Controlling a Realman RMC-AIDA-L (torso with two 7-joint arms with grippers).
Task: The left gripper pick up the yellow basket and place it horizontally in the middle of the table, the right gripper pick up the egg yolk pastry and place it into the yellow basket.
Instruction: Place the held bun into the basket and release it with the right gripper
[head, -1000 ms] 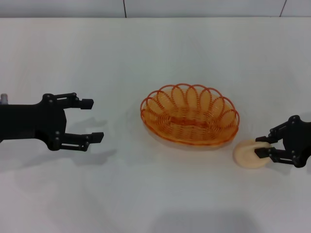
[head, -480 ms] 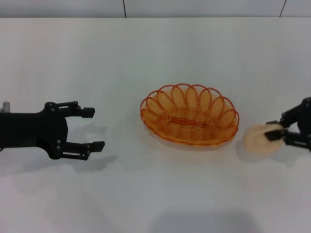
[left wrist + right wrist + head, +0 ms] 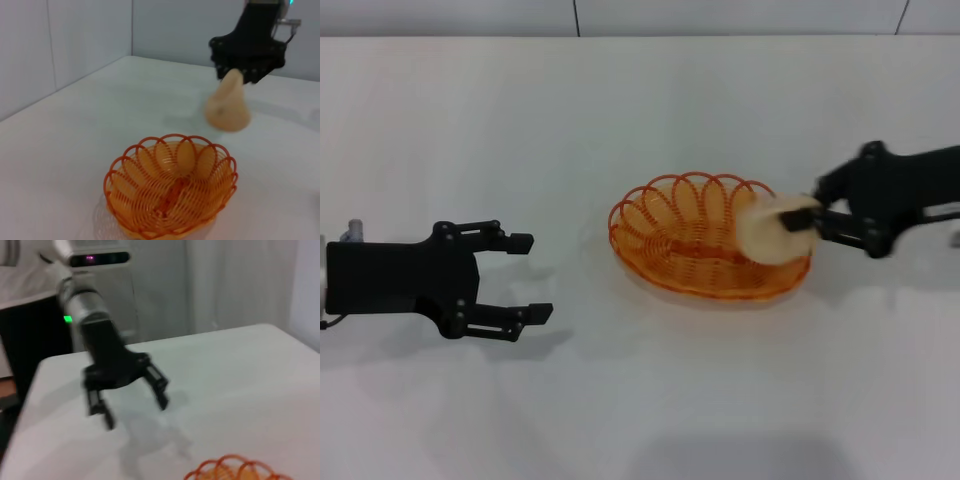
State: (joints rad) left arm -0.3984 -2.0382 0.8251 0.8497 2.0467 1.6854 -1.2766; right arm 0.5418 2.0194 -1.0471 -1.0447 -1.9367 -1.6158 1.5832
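Two black two-finger claws were in play, along with one basket and one pastry. The right gripper (image 3: pixel 804 221) reached in from the right edge of the head view, its thin fingers clamped narrow on the small round cream-beige egg yolk pastry (image 3: pixel 768 228), which hung in the air above the right end of the basket. From the left wrist view the same claw (image 3: pixel 239 76) came down from the upper right of the frame, the pastry (image 3: pixel 229 106) pinched at its tips and clear above the far rim.

Below it sat the oval orange-yellow wire yellow basket (image 3: pixel 690 262), lengthwise across the centre of the plain white table (image 3: pixel 640 400), with nothing lying inside it; the left wrist view showed it (image 3: pixel 170 192) at lower centre.

Well apart, at the left side of the head view, the left gripper (image 3: pixel 532 276) hovered with its fingers spread wide, holding nothing and touching nothing. The right wrist view caught it (image 3: pixel 132 402) left of centre, fingers splayed above the tabletop.
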